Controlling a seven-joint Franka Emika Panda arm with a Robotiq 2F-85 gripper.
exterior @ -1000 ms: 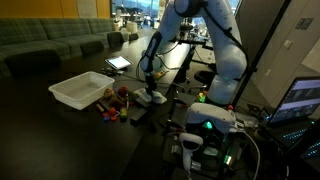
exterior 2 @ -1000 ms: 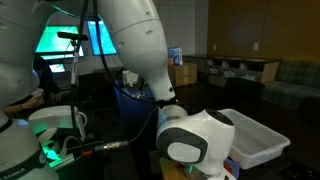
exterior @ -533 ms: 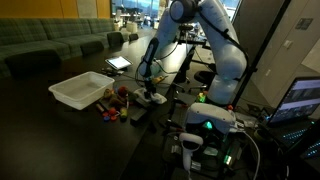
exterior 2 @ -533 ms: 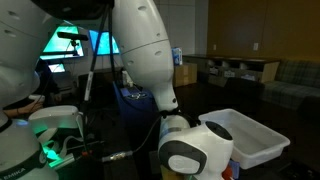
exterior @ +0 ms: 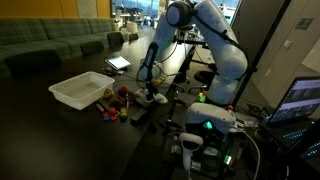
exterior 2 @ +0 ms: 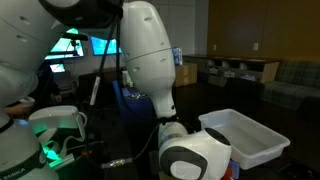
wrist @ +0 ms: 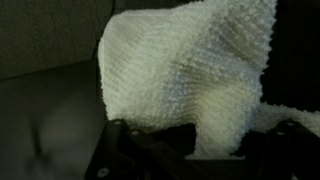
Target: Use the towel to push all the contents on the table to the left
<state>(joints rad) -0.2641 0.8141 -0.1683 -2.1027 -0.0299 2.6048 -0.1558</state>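
Note:
A white towel (wrist: 190, 70) fills the wrist view, bunched up right against the gripper (wrist: 195, 140), whose dark fingers frame it at the bottom. In an exterior view the gripper (exterior: 146, 88) is low over the dark table, with the towel (exterior: 152, 98) under it. Several small items (exterior: 112, 100), red, orange and brown, lie on the table just to its left. The towel is hidden behind the arm in the exterior view from the robot's base.
A white plastic bin (exterior: 82, 90) stands on the table left of the small items and also shows in the exterior view from the base (exterior 2: 250, 140). A tablet (exterior: 119, 63) lies further back. Cables and green-lit electronics (exterior: 205, 128) crowd the near right.
The arm's upper links have shifted and the wrist has dropped slightly. The gripper stays at the towel beside the small items.

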